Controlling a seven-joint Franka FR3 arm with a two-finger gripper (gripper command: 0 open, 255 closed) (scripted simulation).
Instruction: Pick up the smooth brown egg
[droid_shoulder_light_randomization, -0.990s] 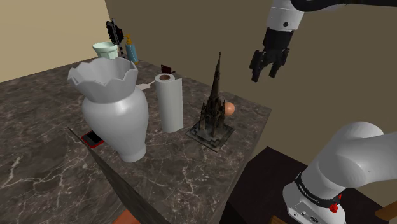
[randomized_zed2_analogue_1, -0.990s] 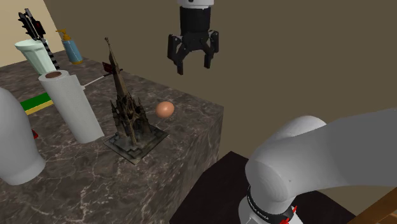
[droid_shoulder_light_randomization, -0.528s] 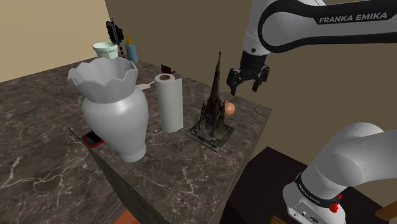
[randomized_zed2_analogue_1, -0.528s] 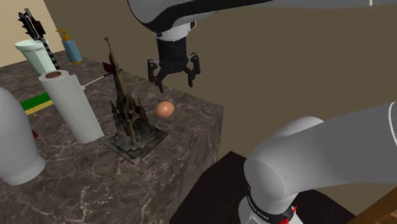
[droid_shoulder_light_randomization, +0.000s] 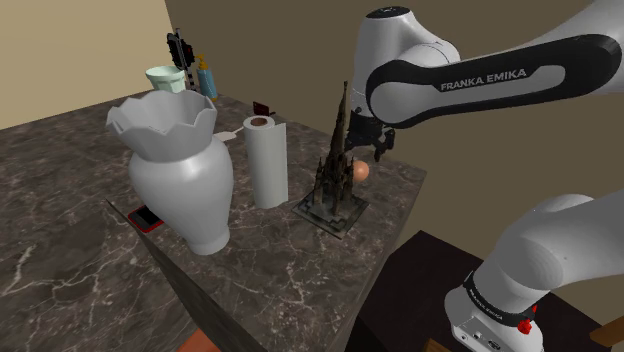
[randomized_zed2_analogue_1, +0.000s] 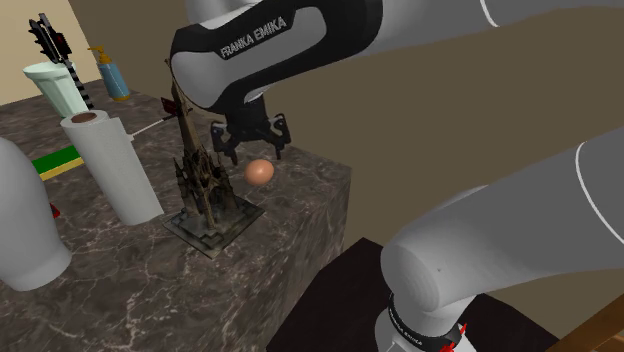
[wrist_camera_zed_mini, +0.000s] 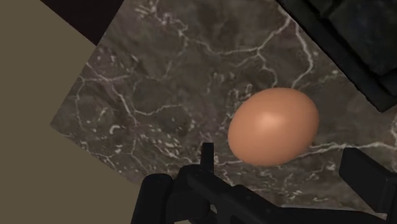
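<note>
Egg (droid_shoulder_light_randomization: 360, 171), smooth and brown, lies on the dark marbled worktop (droid_shoulder_light_randomization: 60, 230) near its corner, just beside the base of the spired model (droid_shoulder_light_randomization: 335, 185).

From the shoulder view's left, a big pale vase (droid_shoulder_light_randomization: 180, 175) with a scalloped rim stands nearest. We see nothing in its mouth, though its depth is hidden. Behind it, far back, stands a pale green cup (droid_shoulder_light_randomization: 165, 77); we cannot tell what it holds. Then come the upright paper roll (droid_shoulder_light_randomization: 266, 160), the spired model and the egg, with the gripper (randomized_zed2_analogue_1: 250, 146) over it.

A second ago the gripper hung high and off to the side. It has since come down and in, and now hovers close above the egg, its fingers spread wide and holding nothing. In the wrist view the egg sits between the two fingers, touched by neither.

We judge the approach nearly done, with a short drop, the close and the lift left. Being round, the egg may roll toward the edge if one finger nudges it first.
</note>
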